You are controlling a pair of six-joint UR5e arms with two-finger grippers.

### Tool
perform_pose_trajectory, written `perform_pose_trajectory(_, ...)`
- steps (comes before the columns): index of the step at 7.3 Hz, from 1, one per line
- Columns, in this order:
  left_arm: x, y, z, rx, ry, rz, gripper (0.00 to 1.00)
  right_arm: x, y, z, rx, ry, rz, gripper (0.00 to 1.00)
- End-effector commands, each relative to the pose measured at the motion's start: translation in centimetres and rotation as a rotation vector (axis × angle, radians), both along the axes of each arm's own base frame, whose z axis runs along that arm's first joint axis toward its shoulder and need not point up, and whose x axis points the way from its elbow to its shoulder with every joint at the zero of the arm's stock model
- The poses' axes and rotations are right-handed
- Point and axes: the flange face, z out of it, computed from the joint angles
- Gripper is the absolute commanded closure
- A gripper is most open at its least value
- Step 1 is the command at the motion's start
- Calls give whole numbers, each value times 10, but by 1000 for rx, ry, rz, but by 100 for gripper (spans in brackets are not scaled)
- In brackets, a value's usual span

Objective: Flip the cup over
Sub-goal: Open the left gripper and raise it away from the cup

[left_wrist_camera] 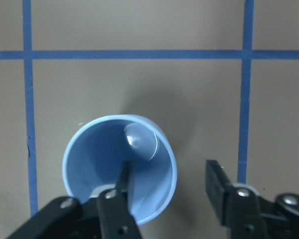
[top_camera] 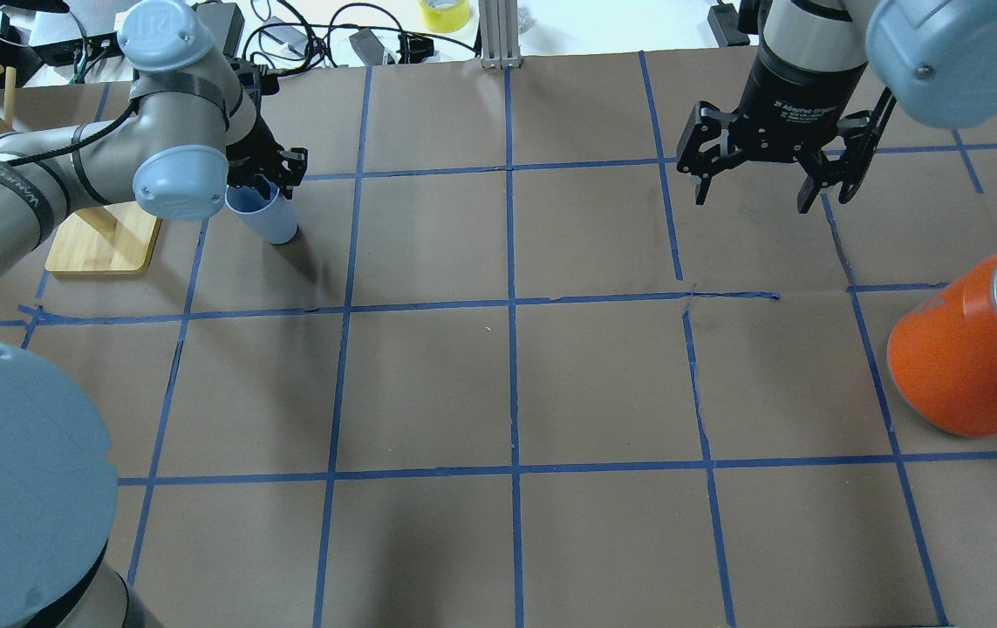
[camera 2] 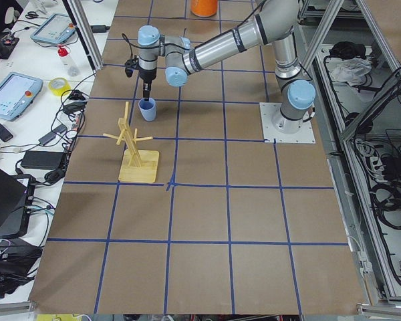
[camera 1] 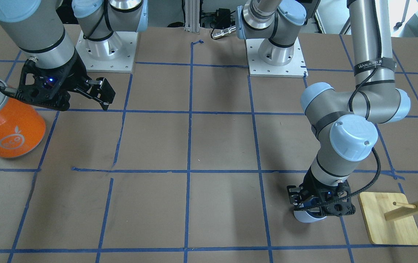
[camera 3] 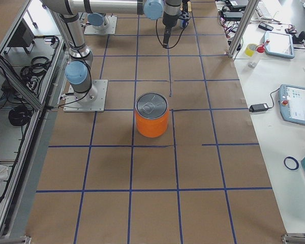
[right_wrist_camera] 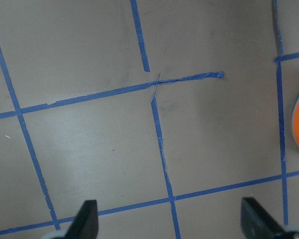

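The brown paper tabletop (top_camera: 507,384), gridded with blue tape, is carrying everything. The big orange can (top_camera: 960,366) is standing on the robot's right side, its silver top showing fully only in the exterior right view. A wooden peg stand (camera 2: 137,157) is standing on its flat base at the robot's left end. The side view there is showing its upright and pegs, while the overhead view is catching mainly the base. The right gripper (top_camera: 754,201) is hanging over bare tabletop near the can with its jaws spread wide and holding nothing. The left gripper (left_wrist_camera: 169,185) is pointing straight down with its jaws parted. It is straddling one wall of the cup (left_wrist_camera: 119,164) without squeezing it. One finger (left_wrist_camera: 123,181) is reaching inside the mouth, and the other (left_wrist_camera: 217,186) is waiting outside with a clear gap to the rim. The cup is small, plain, tapered and handleless, pale blue-white outside. It is standing upright, mouth up, on the tabletop just beside the stand's base. The left wrist view alone is showing its blue inside and a shiny spot on its floor. The front-facing view is showing only its pale lower part under the gripper, and the overhead view is showing its side wall and part of the rim.
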Motion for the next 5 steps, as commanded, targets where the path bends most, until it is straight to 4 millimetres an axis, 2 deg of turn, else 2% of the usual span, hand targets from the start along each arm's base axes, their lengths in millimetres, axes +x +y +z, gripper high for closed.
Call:
perform_pose_trajectory(1, -13, 36, 70, 53, 6, -6, 0, 0, 0, 1, 0, 0, 0, 0)
perform_pose_trajectory(4, -33, 118, 160, 136, 87, -31, 0, 0, 1, 1, -3, 0, 0, 0)
perform_pose_trajectory(5, -35, 135, 178, 138, 92, -34, 0, 0, 1, 2, -3, 0, 0, 0)
